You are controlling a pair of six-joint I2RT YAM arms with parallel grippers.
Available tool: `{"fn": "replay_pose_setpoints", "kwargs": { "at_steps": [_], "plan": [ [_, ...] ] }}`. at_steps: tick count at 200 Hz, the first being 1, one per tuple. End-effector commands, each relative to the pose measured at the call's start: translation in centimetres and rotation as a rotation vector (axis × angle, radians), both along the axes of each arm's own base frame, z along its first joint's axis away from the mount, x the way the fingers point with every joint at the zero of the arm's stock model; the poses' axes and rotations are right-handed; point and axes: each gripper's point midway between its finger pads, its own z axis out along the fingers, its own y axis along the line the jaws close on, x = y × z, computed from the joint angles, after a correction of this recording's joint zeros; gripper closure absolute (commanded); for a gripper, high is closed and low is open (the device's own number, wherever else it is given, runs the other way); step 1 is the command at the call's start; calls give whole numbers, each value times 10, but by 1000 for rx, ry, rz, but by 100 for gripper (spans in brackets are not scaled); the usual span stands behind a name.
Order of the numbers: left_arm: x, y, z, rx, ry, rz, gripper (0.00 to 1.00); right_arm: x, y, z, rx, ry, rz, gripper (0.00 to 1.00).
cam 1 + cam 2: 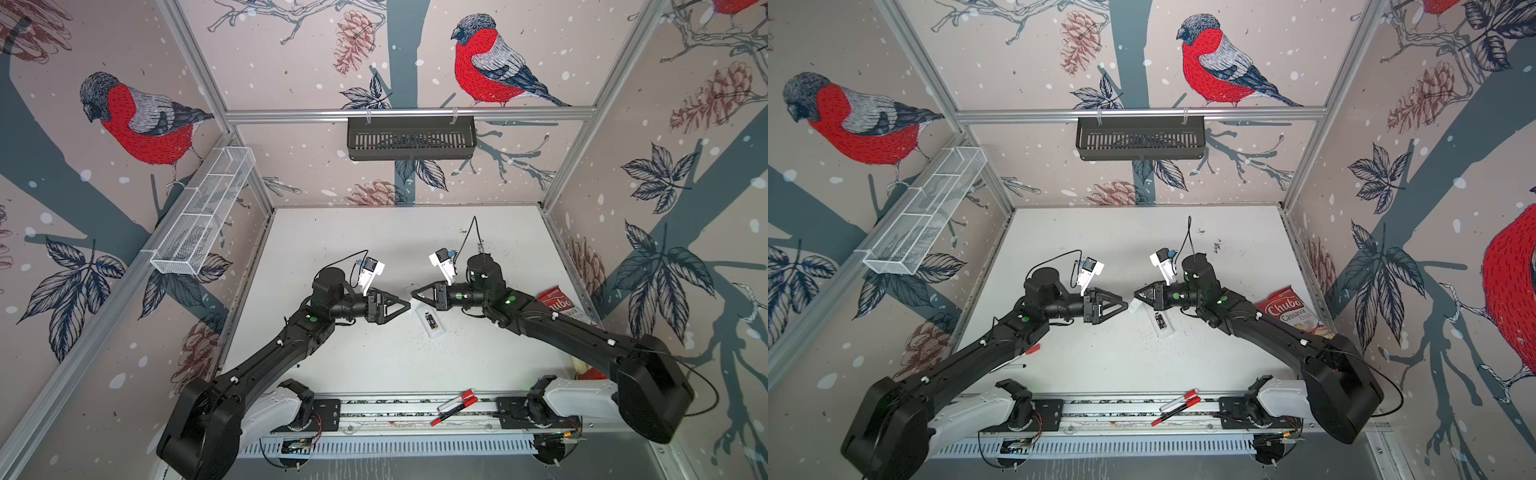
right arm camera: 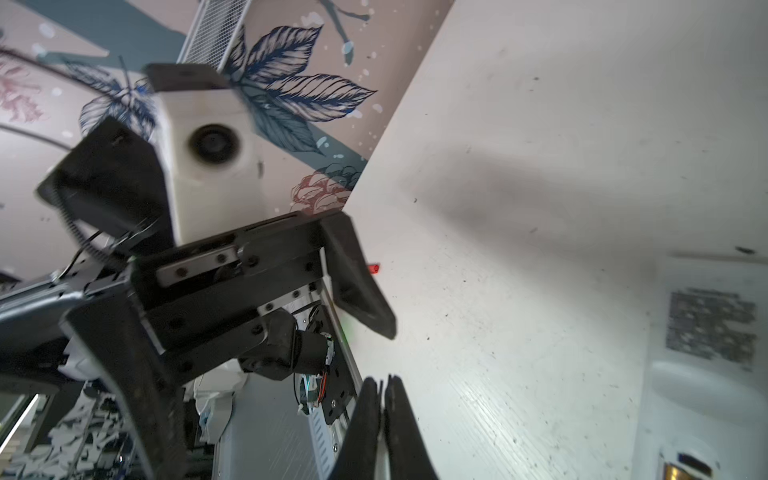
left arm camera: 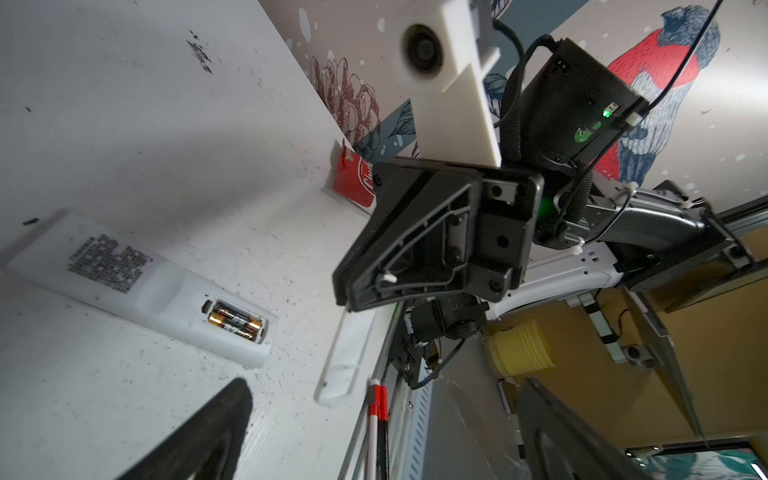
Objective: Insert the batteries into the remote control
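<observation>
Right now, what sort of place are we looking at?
Probably an enclosed robot test booth, not a home: a metal frame around bird-print wall panels, with the left arm and right arm mounted on a rail at a white table.

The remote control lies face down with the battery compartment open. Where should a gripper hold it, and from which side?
Probably the two long edges of the remote control, near its middle, coming straight down from above. It lies flat, so only its narrow width offers opposite faces; keep clear of the batteries at one end.
</observation>
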Motion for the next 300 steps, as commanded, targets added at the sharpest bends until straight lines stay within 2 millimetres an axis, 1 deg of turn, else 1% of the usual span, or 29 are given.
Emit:
{"fn": "replay_pose_setpoints", "kwargs": {
  "at_steps": [1,5,8,32,56,66,81,104,126,139,149,168,176,187,214,234,279,291,300],
  "plan": [
    [8,0,-20,185,-150,99,3,15,-14,-16,-77,97,-162,92],
    [8,-1,-22,205,-170,110,3,17,-17,-19,-88,109,-186,92],
    [9,-2,-23,222,-186,123,3,18,-19,-12,-79,102,-203,92],
    [11,-8,-41,398,-319,206,3,25,-35,-12,-96,136,-333,92],
    [20,-13,-52,536,-430,299,4,26,-40,-7,-91,153,-392,92],
    [24,-14,-50,568,-475,336,9,25,-42,-6,-102,154,-413,92],
    [24,-17,-43,606,-576,392,13,26,-46,-10,-126,168,-446,92],
    [22,-23,-38,670,-708,444,19,26,-51,-15,-145,206,-497,92],
    [16,-36,-41,723,-841,439,28,27,-52,-12,-132,218,-536,92],
    [15,-38,-39,761,-913,477,33,28,-53,-11,-132,218,-553,92],
    [14,-41,-37,772,-959,498,39,28,-54,-9,-125,218,-566,92],
    [9,-48,-32,754,-1044,517,42,27,-53,-6,-105,224,-568,92],
    [10,-45,-28,742,-1059,563,42,27,-53,-6,-103,223,-569,92],
    [11,-44,-25,740,-1087,582,42,26,-53,-8,-107,227,-568,92],
    [11,-53,-26,740,-1132,560,44,22,-50,-9,-90,246,-564,92],
    [13,-56,-26,755,-1160,578,49,20,-46,-8,-88,250,-561,92],
    [18,-66,-28,802,-1220,586,54,16,-41,-2,-63,253,-561,92],
    [19,-68,-25,808,-1228,599,58,13,-40,-3,-69,258,-558,92],
    [21,-69,-25,818,-1232,609,63,12,-39,-4,-68,261,-557,92]
  ]
}}
